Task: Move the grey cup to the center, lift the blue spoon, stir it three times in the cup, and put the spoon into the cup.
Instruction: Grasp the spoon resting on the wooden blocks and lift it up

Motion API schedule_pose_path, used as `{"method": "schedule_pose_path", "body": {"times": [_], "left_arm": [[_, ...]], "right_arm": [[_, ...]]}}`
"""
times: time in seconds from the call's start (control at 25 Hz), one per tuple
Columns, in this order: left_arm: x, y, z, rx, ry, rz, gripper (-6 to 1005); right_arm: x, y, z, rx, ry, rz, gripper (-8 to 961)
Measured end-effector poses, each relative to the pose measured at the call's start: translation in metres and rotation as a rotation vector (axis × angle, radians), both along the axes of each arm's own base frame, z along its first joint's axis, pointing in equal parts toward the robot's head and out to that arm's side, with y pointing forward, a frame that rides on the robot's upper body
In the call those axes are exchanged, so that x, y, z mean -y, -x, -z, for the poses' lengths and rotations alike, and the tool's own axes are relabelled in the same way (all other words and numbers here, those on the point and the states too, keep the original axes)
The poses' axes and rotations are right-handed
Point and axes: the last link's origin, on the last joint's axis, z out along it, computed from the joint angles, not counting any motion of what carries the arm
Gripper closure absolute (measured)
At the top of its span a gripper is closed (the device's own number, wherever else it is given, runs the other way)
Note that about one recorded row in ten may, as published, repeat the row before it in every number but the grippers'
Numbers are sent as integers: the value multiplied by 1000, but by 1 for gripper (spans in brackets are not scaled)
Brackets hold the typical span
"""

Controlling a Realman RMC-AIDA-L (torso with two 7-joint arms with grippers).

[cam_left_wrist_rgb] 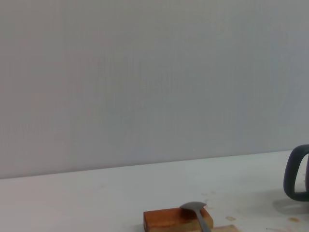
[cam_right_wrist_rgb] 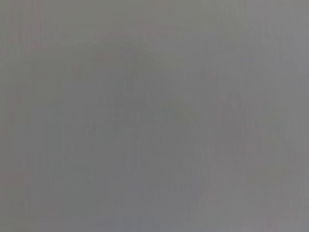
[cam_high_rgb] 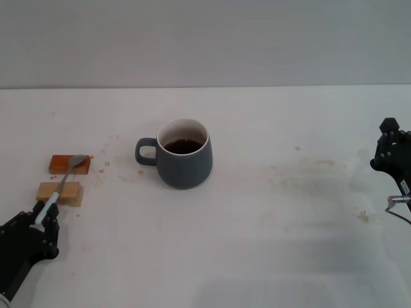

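The grey cup (cam_high_rgb: 184,154) stands near the middle of the table (cam_high_rgb: 270,231), handle toward the robot's left and dark liquid inside, so the moving step looks done. The blue spoon (cam_high_rgb: 61,186) lies bridged across an orange-brown block (cam_high_rgb: 70,164) and a tan block (cam_high_rgb: 60,193), which raise its handle for gripping. The left gripper (cam_high_rgb: 43,218) has its fingers about the handle's end, though whether they have closed I cannot tell; the right gripper (cam_high_rgb: 393,154) waits at the table's right edge, its fingers unreadable.

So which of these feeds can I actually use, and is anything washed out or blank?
Head view is evenly lit: the grey cup, blue spoon and left gripper read clearly, with soft shadows. Left wrist view is mostly blank wall, spoon cut off at the frame edge. Right wrist view is featureless grey, useless.
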Motion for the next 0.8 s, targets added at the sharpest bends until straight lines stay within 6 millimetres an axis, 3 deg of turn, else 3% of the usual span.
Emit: {"method": "schedule_pose_path", "body": {"times": [0.4,0.68,0.76,0.8], "left_arm": [[-8,-14,-4,3,-32,71,819],[-29,-32,-19,-5,-64,156,820],[-48,-46,-32,-17,-41,176,820],[-48,-46,-32,-17,-41,176,820]], "right_arm": [[1,0,0,-4,0,0,955],[1,0,0,-5,-4,3,955],[0,0,-1,-6,-6,4,955],[0,0,-1,-6,-6,4,955]]}}
